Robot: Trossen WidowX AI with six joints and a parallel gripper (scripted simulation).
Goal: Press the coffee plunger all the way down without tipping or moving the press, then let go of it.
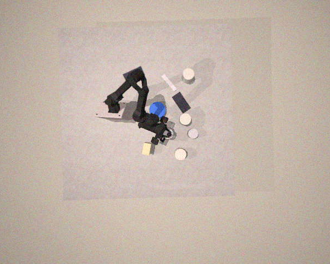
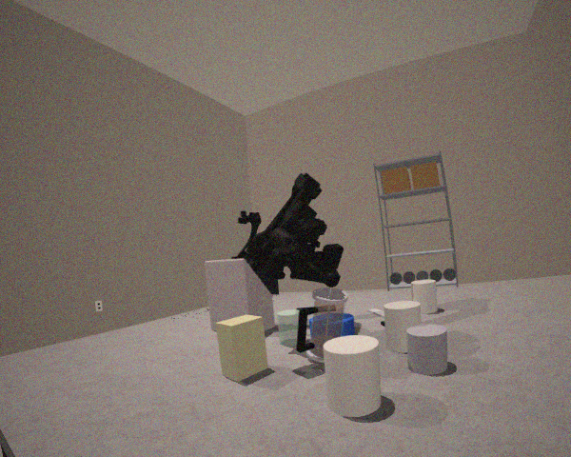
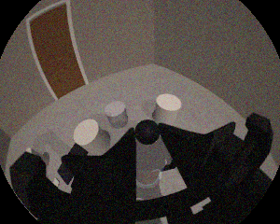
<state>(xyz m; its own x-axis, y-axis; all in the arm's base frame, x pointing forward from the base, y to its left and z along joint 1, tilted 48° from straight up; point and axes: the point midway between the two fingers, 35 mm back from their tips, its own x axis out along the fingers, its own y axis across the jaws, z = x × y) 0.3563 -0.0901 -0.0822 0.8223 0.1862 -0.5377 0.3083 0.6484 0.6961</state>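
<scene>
The coffee press (image 2: 326, 319) is a clear glass cylinder with a black side handle (image 2: 302, 329) (image 3: 169, 163). In the exterior view it stands on the table and seems to lean slightly, its top to the right of its base. The black plunger knob (image 1: 169, 134) (image 3: 147, 133) is close above the rim. My gripper (image 1: 168, 133) (image 2: 331, 281) (image 3: 146, 128) is shut on the knob from above, with a finger on either side. The arm hides part of the press in the top view. A white cylinder hides part of its base in the exterior view.
A blue round object (image 1: 157, 109) (image 2: 347, 323) is beside the press, under the forearm. A yellow block (image 1: 146, 148) (image 2: 241, 347) stands on the handle side. White cylinders (image 1: 180, 154) (image 2: 352, 376) (image 3: 168, 103) and a lilac cylinder (image 1: 193, 133) (image 2: 426, 349) (image 3: 116, 110) stand beyond the gripper.
</scene>
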